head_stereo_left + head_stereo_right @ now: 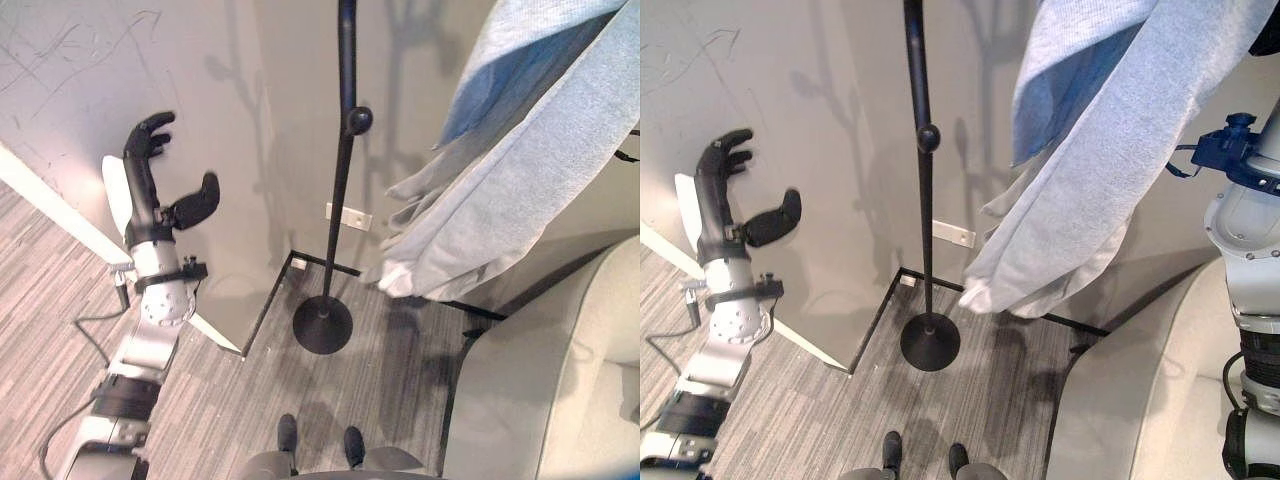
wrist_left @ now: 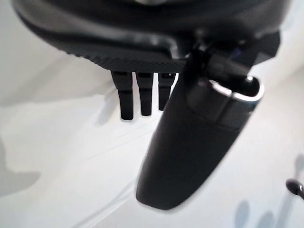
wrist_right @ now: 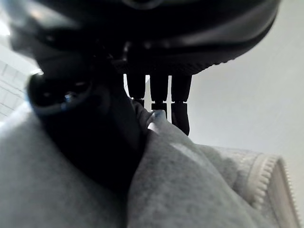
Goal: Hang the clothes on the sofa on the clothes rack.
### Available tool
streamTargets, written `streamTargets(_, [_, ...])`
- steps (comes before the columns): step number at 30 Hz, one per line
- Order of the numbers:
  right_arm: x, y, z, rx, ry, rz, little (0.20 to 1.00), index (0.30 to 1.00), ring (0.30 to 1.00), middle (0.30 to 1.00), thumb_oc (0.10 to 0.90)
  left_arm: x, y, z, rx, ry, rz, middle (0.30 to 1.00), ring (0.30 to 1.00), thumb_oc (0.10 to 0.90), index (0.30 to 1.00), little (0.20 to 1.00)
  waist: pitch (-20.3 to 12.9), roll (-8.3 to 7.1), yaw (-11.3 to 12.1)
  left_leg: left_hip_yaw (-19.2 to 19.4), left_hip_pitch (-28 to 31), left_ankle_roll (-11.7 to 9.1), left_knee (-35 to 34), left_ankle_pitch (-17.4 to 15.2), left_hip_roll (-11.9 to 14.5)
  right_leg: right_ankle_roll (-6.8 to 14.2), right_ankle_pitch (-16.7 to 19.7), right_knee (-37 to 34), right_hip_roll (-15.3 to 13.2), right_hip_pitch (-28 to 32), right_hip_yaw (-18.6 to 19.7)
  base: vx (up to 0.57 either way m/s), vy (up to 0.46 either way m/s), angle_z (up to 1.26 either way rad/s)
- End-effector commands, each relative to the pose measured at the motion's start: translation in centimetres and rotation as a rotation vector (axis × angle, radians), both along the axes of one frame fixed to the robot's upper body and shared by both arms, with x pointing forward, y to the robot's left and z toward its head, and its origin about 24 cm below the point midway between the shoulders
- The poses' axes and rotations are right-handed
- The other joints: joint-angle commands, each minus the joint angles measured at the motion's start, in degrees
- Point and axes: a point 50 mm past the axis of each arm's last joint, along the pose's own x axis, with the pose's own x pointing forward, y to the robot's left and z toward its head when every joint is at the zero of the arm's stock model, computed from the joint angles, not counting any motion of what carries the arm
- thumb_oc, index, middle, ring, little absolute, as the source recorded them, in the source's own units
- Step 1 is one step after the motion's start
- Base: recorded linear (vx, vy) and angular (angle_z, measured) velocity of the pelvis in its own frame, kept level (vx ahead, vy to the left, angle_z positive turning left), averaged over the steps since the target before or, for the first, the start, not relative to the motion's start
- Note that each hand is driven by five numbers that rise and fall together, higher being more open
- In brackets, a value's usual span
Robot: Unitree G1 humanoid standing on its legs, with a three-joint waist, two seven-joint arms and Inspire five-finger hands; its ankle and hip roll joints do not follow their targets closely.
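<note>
A light grey zip-up garment [image 1: 540, 170] hangs in the air at the upper right, to the right of the rack. My right hand [image 3: 90, 137] is shut on it, with grey cloth [image 3: 190, 190] pinched between thumb and fingers; the right arm [image 1: 1250, 220] reaches up at the right edge. The clothes rack is a thin black pole [image 1: 343, 150] with a round knob [image 1: 359, 120] and a disc base [image 1: 322, 324], standing in the wall corner. Left of the pole, my left hand [image 1: 150, 170] is raised in front of the wall, open and holding nothing, thumb [image 2: 190, 142] spread.
The pale grey sofa [image 1: 560, 380] fills the lower right. Grey walls meet in a corner behind the rack, with a white socket plate [image 1: 347, 215] low on the wall. A white slanted board [image 1: 60, 210] runs along the left. Striped grey carpet [image 1: 230, 400] lies before the rack.
</note>
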Motion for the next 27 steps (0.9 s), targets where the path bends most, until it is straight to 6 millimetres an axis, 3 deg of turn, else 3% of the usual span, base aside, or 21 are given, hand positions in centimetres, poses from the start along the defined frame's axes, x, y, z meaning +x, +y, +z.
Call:
streamTargets(1, [-2.5,0.1,1.9,-0.049,-0.116,0.021,0.300,0.300,0.300,0.300,0.400,-2.1,1.6,2.7,0.058,-0.150,0.022,0.900,0.900,0.800,0.900,0.900,-9.70,-2.85,1.84,0.45,1.07,-1.46,0.10,-2.84,3.26,2.52,-3.19,1.70,1.10,0.51,-0.16,-0.06,-0.029,0.14])
streamTargets(4, [-2.6,1.3,1.2,-0.034,-0.088,0.161,0.300,0.300,0.300,0.300,0.400,-3.1,1.2,1.6,0.021,-0.105,-0.022,0.900,0.900,0.800,0.900,0.900,-9.09,-2.73,2.53,-0.08,0.23,-1.91,0.30,-1.79,3.66,2.21,-3.24,1.33,1.56,0.68,-0.66,-0.14,-0.052,0.11])
streamTargets(5, [-2.5,2.5,0.6,-0.029,-0.051,0.296,0.300,0.300,0.300,0.300,0.400,-3.6,0.4,1.0,0.000,-0.078,-0.091,0.900,0.900,0.800,0.900,0.900,-8.48,-2.57,3.14,-0.50,-0.28,-2.14,0.53,-1.28,3.92,1.97,-3.30,1.17,1.81,0.81,-1.03,-0.09,-0.031,0.04])
streamTargets(6, [-2.5,2.5,0.5,-0.029,-0.048,0.299,0.300,0.300,0.300,0.300,0.400,-3.7,0.5,0.9,0.000,-0.077,-0.090,0.900,0.900,0.800,0.900,0.900,-8.52,-2.60,2.96,-0.60,-0.25,-2.16,0.50,-1.26,3.93,1.95,-3.29,1.13,1.84,0.89,-1.12,-0.13,-0.038,0.01])
streamTargets(8, [-2.2,4.7,-0.6,-0.038,0.039,0.504,0.300,0.300,0.300,0.300,0.400,-4.5,-1.5,-0.4,-0.110,-0.010,-0.266,0.900,0.900,0.800,0.900,0.900,-7.67,-2.28,3.50,-0.96,-0.95,-2.37,0.90,-0.53,4.28,1.71,-3.27,0.73,2.09,1.30,-1.60,-0.16,-0.025,0.18])
streamTargets(10, [-2.2,5.5,-1.0,-0.042,0.065,0.565,0.300,0.300,0.300,0.300,0.400,-4.8,-2.2,-1.3,-0.180,0.033,-0.334,0.900,0.900,0.800,0.900,0.900,-7.46,-2.15,3.52,-1.09,-1.11,-2.40,0.96,-0.24,4.32,1.68,-3.17,0.63,2.16,1.37,-1.80,-0.13,-0.010,0.15])
streamTargets(11, [-2.0,6.7,-1.4,-0.061,0.105,0.643,0.300,0.300,0.300,0.300,0.400,-5.3,-3.9,-2.4,-0.232,0.105,-0.457,0.900,0.900,0.800,0.900,0.900,-7.11,-1.95,3.73,-1.31,-1.46,-2.47,0.94,0.20,4.39,1.61,-3.07,0.52,2.21,1.42,-2.01,-0.08,0.002,0.03])
streamTargets(12, [-2.0,6.7,-1.4,-0.062,0.106,0.643,0.300,0.300,0.300,0.300,0.400,-5.3,-3.9,-2.4,-0.233,0.105,-0.457,0.900,0.900,0.800,0.900,0.900,-7.14,-1.92,3.67,-1.33,-1.47,-2.47,0.92,0.20,4.39,1.60,-3.07,0.51,2.22,1.42,-2.03,-0.13,0.003,0.07])
streamTargets(14, [-1.6,8.5,-2.0,-0.049,0.151,0.776,0.300,0.300,0.300,0.300,0.400,-5.8,-6.8,-3.9,-0.383,0.203,-0.647,0.900,0.900,0.800,0.900,0.900,-6.73,-1.59,3.91,-1.66,-2.22,-2.61,1.00,1.07,4.60,1.40,-2.88,0.50,2.51,1.25,-2.26,-0.14,-0.002,0.04])
streamTargets(16, [-1.4,9.3,-2.2,-0.035,0.161,0.821,0.300,0.300,0.300,0.300,0.400,-6.3,-8.4,-4.4,-0.447,0.253,-0.751,0.900,0.900,0.800,0.900,0.900,-6.68,-1.39,3.98,-1.70,-2.41,-2.63,0.98,1.41,4.86,1.31,-2.86,0.48,2.75,1.30,-2.37,-0.11,-0.007,0.00])
streamTargets(20, [-1.3,10.6,-2.4,-0.007,0.159,0.899,0.300,0.300,0.300,0.300,0.400,-6.4,-10.7,-4.9,-0.538,0.311,-0.878,0.900,0.900,0.800,0.900,0.900,-6.36,-1.18,4.05,-1.95,-2.58,-2.64,1.09,1.69,5.15,1.11,-2.82,0.57,3.15,1.28,-2.25,-0.07,-0.017,0.03])
streamTargets(26, [-1.3,13.2,-3.0,0.082,0.169,1.092,0.300,0.300,0.300,0.300,0.400,-5.9,-18.0,-6.1,-0.647,0.446,-1.138,0.900,0.900,0.800,0.900,0.900,-6.03,-1.73,3.40,-1.83,-1.95,-2.61,1.34,1.64,5.66,0.74,-2.84,0.84,3.85,1.70,-1.72,-0.04,-0.023,-0.01])
streamTargets(27, [-1.3,13.2,-3.0,0.082,0.169,1.092,0.300,0.300,0.300,0.300,0.400,-5.9,-18.1,-6.1,-0.647,0.445,-1.139,0.900,0.900,0.800,0.900,0.900,-6.00,-1.72,3.42,-1.82,-1.92,-2.61,1.34,1.64,5.67,0.74,-2.83,0.84,3.85,1.72,-1.70,0.00,0.000,0.00])
